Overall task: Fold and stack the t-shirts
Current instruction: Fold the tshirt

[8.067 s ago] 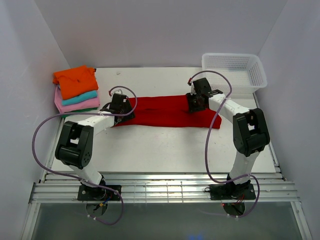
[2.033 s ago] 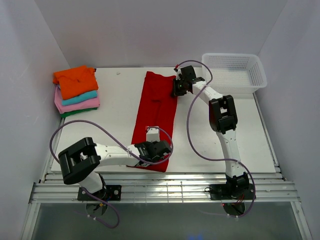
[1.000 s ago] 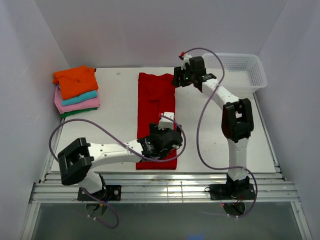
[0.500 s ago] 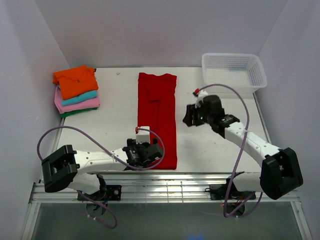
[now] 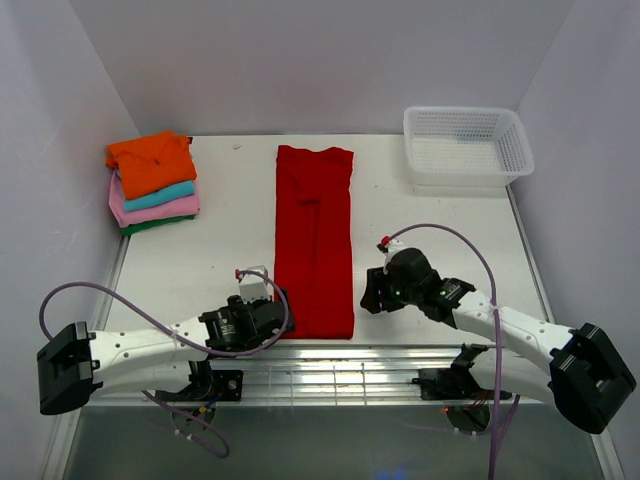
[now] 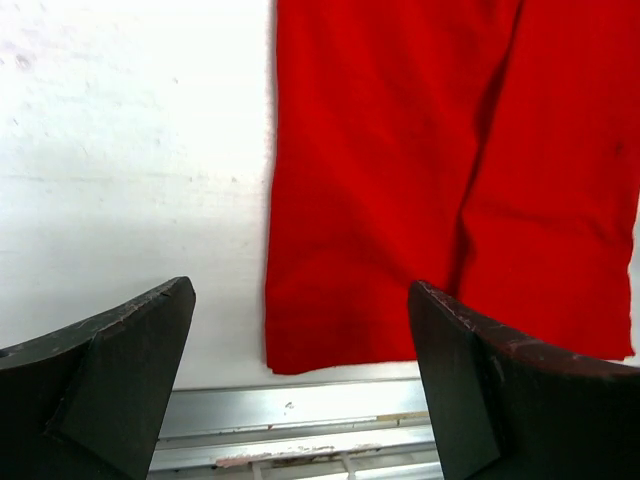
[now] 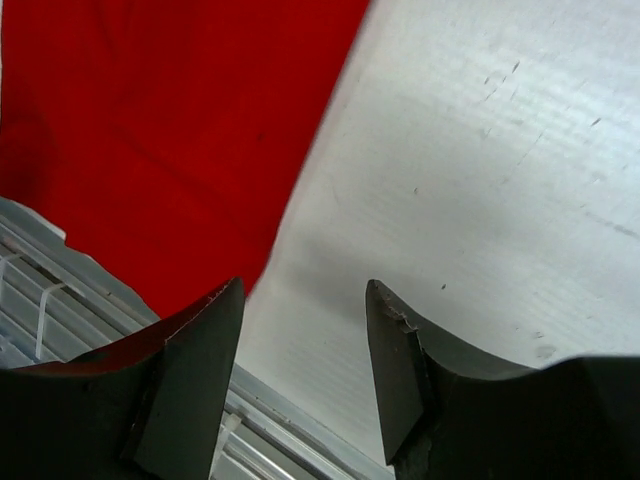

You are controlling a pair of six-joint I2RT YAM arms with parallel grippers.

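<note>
The bright red t-shirt lies flat as a long narrow strip running from the back of the table to its front edge. Its near end shows in the left wrist view and in the right wrist view. My left gripper is open and empty, low by the shirt's near left corner. My right gripper is open and empty over bare table just right of the shirt's near end. Folded tees, orange on top, then teal, pink and dark green, are stacked at the back left.
A white mesh basket stands at the back right. The metal rails of the table's front edge run just below the shirt's near end, also in the left wrist view. White walls enclose the left, back and right.
Both arms have drawn back toward the table's near edge. The left gripper slid left off the shirt's near end; the right gripper came toward the front beside it. The shirt has not moved.
</note>
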